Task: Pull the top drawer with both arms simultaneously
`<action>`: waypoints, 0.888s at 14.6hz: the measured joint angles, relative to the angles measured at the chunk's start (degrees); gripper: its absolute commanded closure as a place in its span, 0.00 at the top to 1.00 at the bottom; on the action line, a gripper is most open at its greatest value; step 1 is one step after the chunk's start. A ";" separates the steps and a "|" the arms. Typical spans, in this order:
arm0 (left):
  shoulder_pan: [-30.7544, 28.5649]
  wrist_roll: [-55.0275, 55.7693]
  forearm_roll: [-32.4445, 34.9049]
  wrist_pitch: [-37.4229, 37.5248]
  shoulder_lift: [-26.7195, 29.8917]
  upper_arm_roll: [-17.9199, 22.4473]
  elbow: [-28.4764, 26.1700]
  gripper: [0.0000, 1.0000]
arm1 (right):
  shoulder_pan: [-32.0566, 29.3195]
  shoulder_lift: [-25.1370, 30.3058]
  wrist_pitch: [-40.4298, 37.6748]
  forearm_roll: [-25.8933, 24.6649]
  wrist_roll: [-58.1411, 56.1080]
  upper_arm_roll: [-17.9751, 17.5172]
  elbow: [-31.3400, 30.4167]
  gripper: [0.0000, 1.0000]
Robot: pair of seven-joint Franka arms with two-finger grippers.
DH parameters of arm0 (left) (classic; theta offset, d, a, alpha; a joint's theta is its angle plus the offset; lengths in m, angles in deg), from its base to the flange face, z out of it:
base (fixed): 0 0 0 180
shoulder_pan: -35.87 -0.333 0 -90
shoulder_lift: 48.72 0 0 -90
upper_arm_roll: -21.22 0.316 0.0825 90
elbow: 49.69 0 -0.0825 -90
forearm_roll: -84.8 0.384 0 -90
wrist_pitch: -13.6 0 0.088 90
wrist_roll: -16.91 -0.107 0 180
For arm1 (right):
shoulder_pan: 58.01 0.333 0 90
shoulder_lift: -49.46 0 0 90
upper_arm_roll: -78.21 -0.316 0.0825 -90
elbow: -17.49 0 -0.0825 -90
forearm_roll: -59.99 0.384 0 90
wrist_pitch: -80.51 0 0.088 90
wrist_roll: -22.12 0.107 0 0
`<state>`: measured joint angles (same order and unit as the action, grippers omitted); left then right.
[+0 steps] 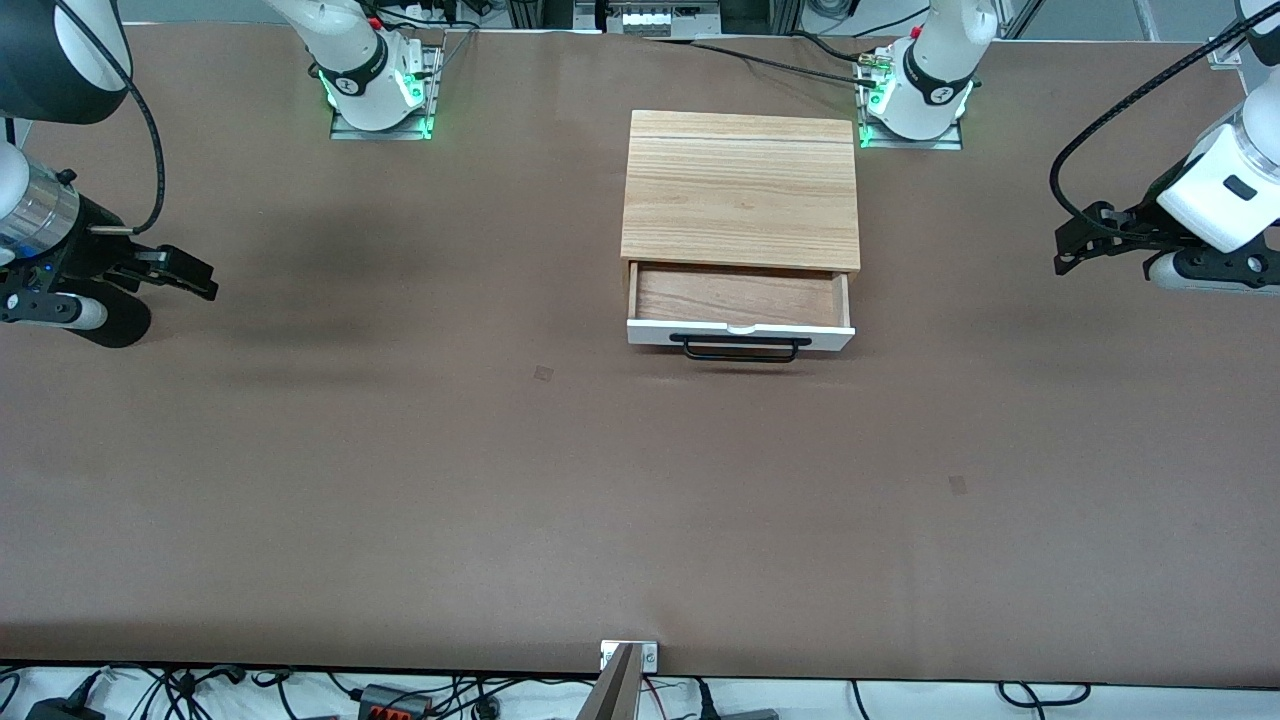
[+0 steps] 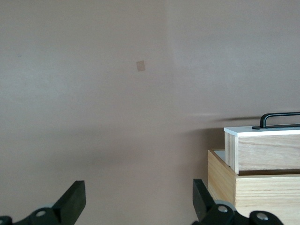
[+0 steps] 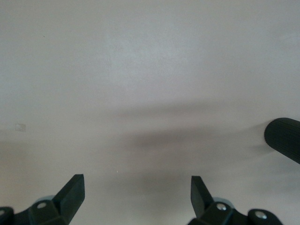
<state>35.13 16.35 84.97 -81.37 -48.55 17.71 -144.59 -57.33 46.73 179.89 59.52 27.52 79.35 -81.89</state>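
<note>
Right pincer (image 1: 195,278) hangs spread over the desk (image 1: 400,480), well apart from the top drawer (image 1: 740,334), which stands partly drawn from its cabinet (image 1: 740,185). Left pincer (image 1: 1075,250), also spread, is less distant. Uneven pulls could skew the drawer.

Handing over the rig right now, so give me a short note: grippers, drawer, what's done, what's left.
Left gripper: open, holding nothing, up over the table at the left arm's end, well clear of the cabinet.
Right gripper: open, holding nothing, over the right arm's end of the table.
Top drawer: pulled partway out toward the front camera, nothing visible inside; black handle free.
Done: the drawer stands open and both arms are clear of it.
Left: probably nothing, unless you want it out further.
</note>
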 measured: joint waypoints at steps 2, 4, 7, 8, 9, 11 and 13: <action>0.00 -0.13 0.00 0.00 0.00 0.00 0.00 1.00 | -0.06 0.00 -3.04 -0.13 1.27 -0.03 1.44 1.00; 0.00 -0.18 0.00 0.00 -0.01 0.00 0.00 1.00 | -0.22 -0.17 -3.84 -0.14 1.32 -0.03 2.54 1.00; 0.00 -0.26 0.00 0.00 -0.08 0.00 0.00 1.00 | -0.23 -0.84 -4.01 -0.14 0.73 -0.24 3.86 1.00; 0.00 -0.27 0.00 0.00 -0.10 0.00 0.00 1.00 | -0.20 -0.98 -4.09 -0.19 0.64 -0.39 4.21 1.00; 0.00 -0.31 0.00 0.00 -0.11 0.00 0.01 1.00 | -0.14 -1.01 -4.30 -0.36 0.63 -0.50 4.47 1.00; 0.00 -0.35 0.00 0.00 -0.11 0.00 0.01 1.00 | -0.13 -1.01 -5.03 -0.54 0.62 -0.62 4.86 1.00; 0.00 -0.38 0.00 0.00 -0.11 0.00 0.01 1.00 | -0.18 -1.01 -5.34 -0.59 0.62 -0.62 5.01 1.00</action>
<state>35.13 15.97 84.97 -81.37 -48.66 17.71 -144.58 -57.51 45.72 174.55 58.92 28.15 78.73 -76.88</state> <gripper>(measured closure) 0.000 0.000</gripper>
